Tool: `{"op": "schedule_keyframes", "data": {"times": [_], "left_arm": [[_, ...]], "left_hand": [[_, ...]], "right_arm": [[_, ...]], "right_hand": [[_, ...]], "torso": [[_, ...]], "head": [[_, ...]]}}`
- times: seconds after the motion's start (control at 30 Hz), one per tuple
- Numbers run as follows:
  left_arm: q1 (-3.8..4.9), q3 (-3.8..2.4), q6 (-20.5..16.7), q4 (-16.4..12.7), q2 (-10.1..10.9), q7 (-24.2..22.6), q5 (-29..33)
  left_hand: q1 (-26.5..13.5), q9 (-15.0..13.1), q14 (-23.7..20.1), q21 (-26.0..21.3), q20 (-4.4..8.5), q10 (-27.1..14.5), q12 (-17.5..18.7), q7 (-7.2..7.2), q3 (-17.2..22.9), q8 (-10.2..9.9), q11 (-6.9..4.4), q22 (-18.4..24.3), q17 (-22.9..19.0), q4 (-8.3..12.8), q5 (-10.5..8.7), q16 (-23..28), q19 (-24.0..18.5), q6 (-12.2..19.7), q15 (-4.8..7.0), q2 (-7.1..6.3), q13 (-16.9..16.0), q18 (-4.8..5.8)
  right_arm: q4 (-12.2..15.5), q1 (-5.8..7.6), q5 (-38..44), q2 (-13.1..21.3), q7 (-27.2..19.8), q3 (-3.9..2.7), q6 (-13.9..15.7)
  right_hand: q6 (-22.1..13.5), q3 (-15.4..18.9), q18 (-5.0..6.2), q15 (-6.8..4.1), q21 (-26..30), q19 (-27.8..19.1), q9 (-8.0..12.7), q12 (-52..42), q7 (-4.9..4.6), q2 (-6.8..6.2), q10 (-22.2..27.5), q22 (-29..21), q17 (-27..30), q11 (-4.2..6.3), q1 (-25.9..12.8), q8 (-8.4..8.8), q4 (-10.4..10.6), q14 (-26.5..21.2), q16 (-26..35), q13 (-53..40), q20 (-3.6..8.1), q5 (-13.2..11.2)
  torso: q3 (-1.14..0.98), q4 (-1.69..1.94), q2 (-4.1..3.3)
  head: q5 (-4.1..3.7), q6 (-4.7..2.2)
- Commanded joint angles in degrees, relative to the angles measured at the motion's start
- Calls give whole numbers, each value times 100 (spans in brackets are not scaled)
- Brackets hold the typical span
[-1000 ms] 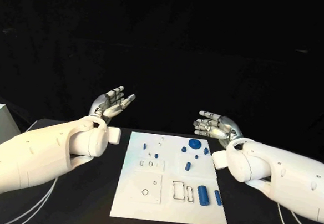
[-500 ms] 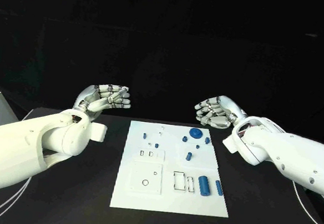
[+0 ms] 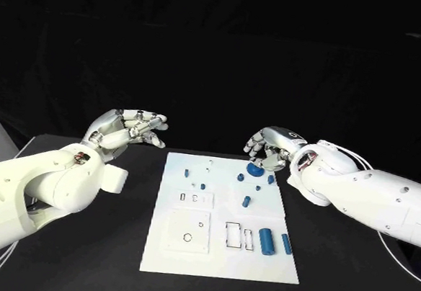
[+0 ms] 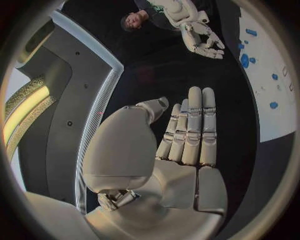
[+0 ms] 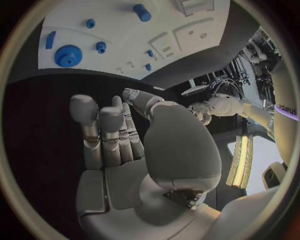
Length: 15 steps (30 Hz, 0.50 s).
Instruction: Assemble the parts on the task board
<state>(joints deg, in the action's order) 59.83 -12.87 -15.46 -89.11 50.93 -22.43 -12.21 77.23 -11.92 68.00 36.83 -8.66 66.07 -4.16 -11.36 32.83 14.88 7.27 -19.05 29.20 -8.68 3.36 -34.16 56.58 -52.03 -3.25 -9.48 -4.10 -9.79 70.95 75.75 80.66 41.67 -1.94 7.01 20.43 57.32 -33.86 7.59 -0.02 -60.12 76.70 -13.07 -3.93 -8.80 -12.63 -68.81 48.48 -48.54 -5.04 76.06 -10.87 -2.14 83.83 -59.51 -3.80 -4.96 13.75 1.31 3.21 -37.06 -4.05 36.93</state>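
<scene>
1. Left hand hangs in the air over the black table, off the far left corner of the task board; its fingers curl toward the thumb in the head view with nothing between them, while its own wrist view shows the fingers lying straight side by side, so it is not clenched, but I cannot tell how far it is released.
2. Task board, a white plate, lies flat in the middle of the table, between the two arms.
3. Small blue pegs stand scattered on the board's far half, and outlined slots sit near its middle.
4. Blue gear-like disc rests at the board's far right corner, just under the right hand.
5. Blue cylinder and a slimmer blue bar lie side by side on the board's near right part.
6. Right hand hovers above the far right corner, fingers bent partway inward and apart, palm bare, grasping nothing.
</scene>
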Motion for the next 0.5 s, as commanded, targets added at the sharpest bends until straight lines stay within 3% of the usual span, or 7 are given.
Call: {"op": "schedule_keyframes", "data": {"times": [0.03, 0.3, 0.5], "left_arm": [[-3, -44, 276, -148, 52, 10, -50], [-4, -112, 307, -346, 134, 20, -36], [-5, -144, 328, -427, 175, 33, -34]], "left_hand": [[-62, -28, -31, 188, 3, 57, 35, 13, 51, 2, 5, -120, 149, 14, -2, -201, -75, -39, 18, 3, -6, -50], [-122, -70, -60, 443, 8, 55, 41, 16, 80, -9, 1, -283, 317, 37, -4, -453, -153, -30, 25, -11, -5, -53], [-142, -79, -60, 511, 8, 43, 43, 12, 83, -17, 4, -325, 356, 38, -5, -518, -169, -19, 25, -16, -3, -54]], "right_arm": [[-106, 4, 893, -86, 432, 0, -355], [-300, -39, 1134, -221, 590, 6, -484], [-404, -82, 1199, -290, 637, 11, -588]], "right_hand": [[43, -112, -207, -12, -885, 410, -81, 50, 8, -231, 209, 1055, -1152, -13, -57, 69, 84, 225, -1232, 3, -30, -73], [-79, -39, -193, 6, -869, 417, -100, 49, 18, -304, 445, 1029, -1307, -28, -59, 128, 109, 204, -1419, -6, -54, -80], [-112, 31, -181, 12, -829, 405, -110, 48, 22, -313, 551, 974, -1329, -33, -51, 143, 119, 190, -1463, -11, -61, -88]], "torso": [[13, 79, -134], [15, 155, -244], [17, 181, -291]], "head": [[-65, -27], [-138, -44], [-171, -57]]}}
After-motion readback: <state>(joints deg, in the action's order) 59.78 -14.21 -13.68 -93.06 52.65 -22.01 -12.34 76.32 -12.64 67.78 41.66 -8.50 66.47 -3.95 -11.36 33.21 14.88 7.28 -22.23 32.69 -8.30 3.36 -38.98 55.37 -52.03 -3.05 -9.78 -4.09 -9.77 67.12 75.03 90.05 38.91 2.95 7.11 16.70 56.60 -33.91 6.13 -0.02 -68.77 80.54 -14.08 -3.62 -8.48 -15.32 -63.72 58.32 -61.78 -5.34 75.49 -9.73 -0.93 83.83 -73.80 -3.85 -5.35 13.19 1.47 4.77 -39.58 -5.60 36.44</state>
